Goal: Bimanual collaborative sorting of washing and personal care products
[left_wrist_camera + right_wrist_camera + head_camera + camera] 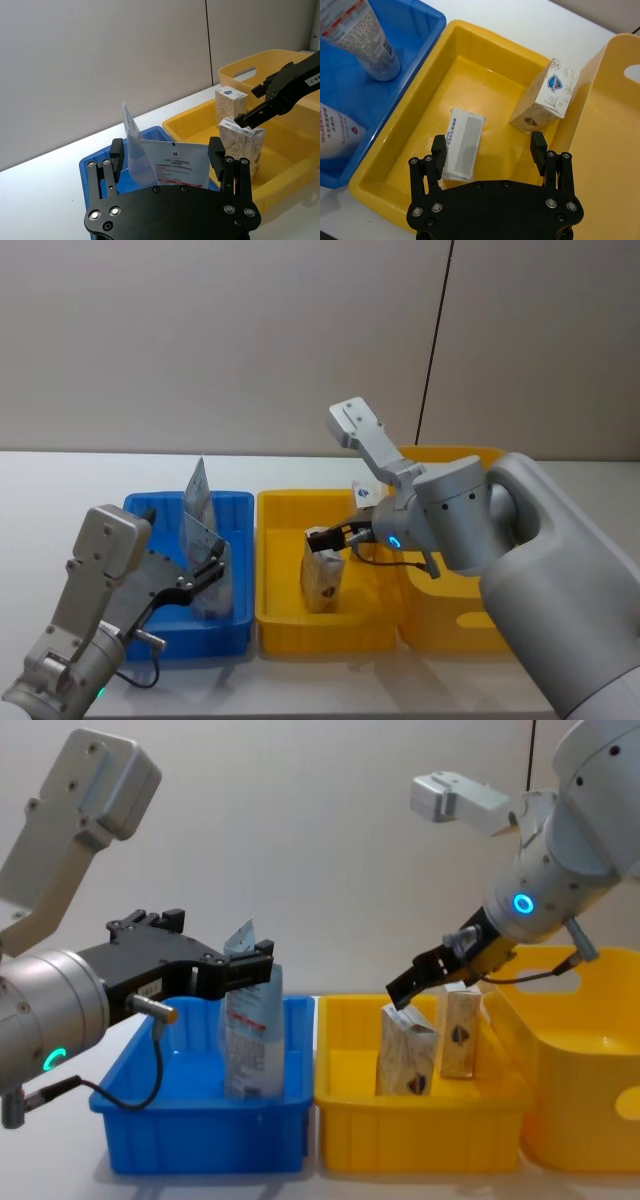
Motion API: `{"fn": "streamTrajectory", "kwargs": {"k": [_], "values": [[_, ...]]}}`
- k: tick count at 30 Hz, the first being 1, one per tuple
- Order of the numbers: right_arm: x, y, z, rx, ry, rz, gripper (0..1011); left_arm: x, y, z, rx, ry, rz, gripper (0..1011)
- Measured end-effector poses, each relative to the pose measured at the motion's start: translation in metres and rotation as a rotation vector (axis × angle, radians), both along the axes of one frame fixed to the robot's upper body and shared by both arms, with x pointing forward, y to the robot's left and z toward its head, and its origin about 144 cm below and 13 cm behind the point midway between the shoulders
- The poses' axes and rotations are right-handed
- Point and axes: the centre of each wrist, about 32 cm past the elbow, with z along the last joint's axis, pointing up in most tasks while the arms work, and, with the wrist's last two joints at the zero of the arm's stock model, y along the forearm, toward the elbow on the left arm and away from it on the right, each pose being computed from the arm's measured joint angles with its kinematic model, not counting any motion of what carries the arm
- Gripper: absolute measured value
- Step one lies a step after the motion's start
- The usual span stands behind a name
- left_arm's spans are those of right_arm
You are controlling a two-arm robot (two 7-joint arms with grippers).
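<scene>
Tube (172, 165) upright inside spread left claw (166, 149), cream box (462, 145) just beneath spread right claw (489, 144), in yellow bin (485, 85)

Bkgd: plain grey-beige wall (200, 340) w/ one dark vertical seam (437, 330) right of ctr; white bench (60, 485) runs back to its base; lighting even.

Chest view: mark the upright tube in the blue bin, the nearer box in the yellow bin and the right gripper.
squeeze tube (250, 1040), chest view, printed body.
nearer cream box (408, 1060), chest view, front face.
right gripper (399, 992), chest view, between its fingertips.
</scene>
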Motion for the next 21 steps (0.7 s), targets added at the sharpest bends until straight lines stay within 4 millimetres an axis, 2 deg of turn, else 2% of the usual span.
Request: {"fn": "streamTrajectory", "kwargs": {"k": [21], "values": [[0.0088, 0.0041, -0.0074, 0.013, 0.076, 0.001, 1003, 0.0, 0.0, 0.0, 0.0, 0.0, 0.0, 1001]]}}
